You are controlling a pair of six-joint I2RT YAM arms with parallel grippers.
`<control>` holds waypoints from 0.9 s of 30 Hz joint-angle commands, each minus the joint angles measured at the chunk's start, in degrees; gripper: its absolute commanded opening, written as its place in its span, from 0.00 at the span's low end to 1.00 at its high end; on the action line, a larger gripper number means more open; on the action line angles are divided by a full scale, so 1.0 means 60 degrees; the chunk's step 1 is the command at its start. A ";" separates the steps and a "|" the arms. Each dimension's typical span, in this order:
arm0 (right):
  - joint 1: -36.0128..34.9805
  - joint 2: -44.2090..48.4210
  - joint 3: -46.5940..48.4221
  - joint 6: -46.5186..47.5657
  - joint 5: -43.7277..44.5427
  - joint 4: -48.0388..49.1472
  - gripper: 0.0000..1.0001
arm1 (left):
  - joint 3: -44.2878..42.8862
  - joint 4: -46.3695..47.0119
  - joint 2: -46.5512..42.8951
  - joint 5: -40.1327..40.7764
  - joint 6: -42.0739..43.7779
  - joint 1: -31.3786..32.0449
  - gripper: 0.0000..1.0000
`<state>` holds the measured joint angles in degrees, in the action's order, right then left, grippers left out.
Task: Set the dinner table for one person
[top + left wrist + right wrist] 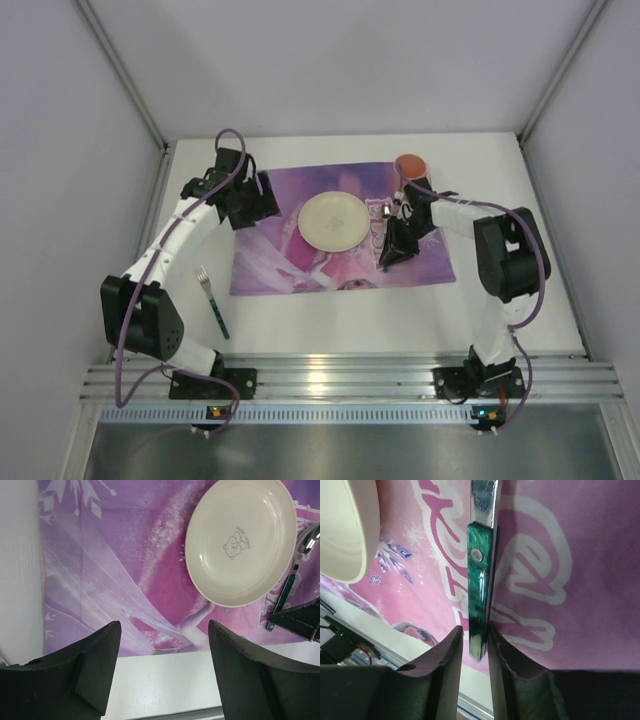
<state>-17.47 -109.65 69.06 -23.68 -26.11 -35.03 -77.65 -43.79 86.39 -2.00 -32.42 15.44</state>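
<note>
Two arms reach over the dinner table [300, 330], the white top that spans the booth from the near rails to the back wall. The left gripper [165, 630] hangs empty over the purple placemat's [280, 260] left edge, jaws spread wide. The right gripper [476, 630] straddles a green-handled utensil [479, 570] lying on the mat beside the cream plate [333, 221]. It is opening, letting go.

Plain pale lilac-grey walls [350, 60] close in three sides, joined by slanting silver aluminium posts [120, 70], evenly lit.
</note>
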 commanded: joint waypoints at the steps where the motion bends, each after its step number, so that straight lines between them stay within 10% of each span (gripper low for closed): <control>1: 0.0041 0.0358 0.0019 0.0168 0.0806 -0.0490 0.28 | 0.0401 -0.0114 -0.0306 0.0187 0.0306 -0.0361 0.76; 27: -0.0193 0.2220 0.0781 -0.0023 0.1378 -0.2116 0.34 | 0.3113 -0.1285 0.0292 0.0601 0.1726 -0.4770 0.73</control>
<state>-18.26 -98.41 72.16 -23.62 -17.39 -46.54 -58.65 -50.63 85.36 4.69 -25.87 -10.66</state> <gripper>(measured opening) 0.336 0.738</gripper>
